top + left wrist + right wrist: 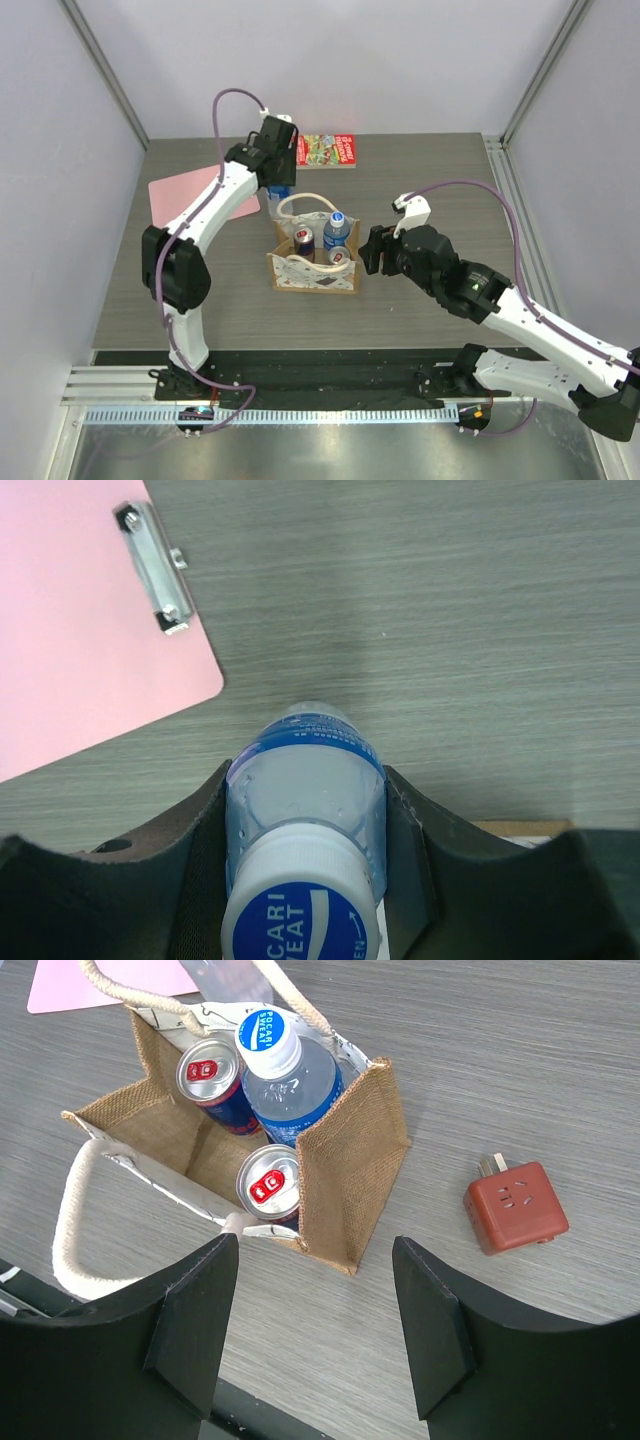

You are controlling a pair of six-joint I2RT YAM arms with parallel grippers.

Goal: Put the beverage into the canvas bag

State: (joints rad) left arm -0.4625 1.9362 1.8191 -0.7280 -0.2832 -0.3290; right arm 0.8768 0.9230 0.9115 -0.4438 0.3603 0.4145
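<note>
Bottle [305, 800] in left hand [307, 777], beside canvas bag [300, 272]

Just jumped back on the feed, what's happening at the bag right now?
The left gripper has its fingers around a Pocari Sweat bottle just behind the canvas bag, next to the pink clipboard; that bottle is not in the bag yet. The bag already holds two cans and another Pocari Sweat bottle. The right gripper is open and empty, beside the bag near a red plug adapter.
</note>
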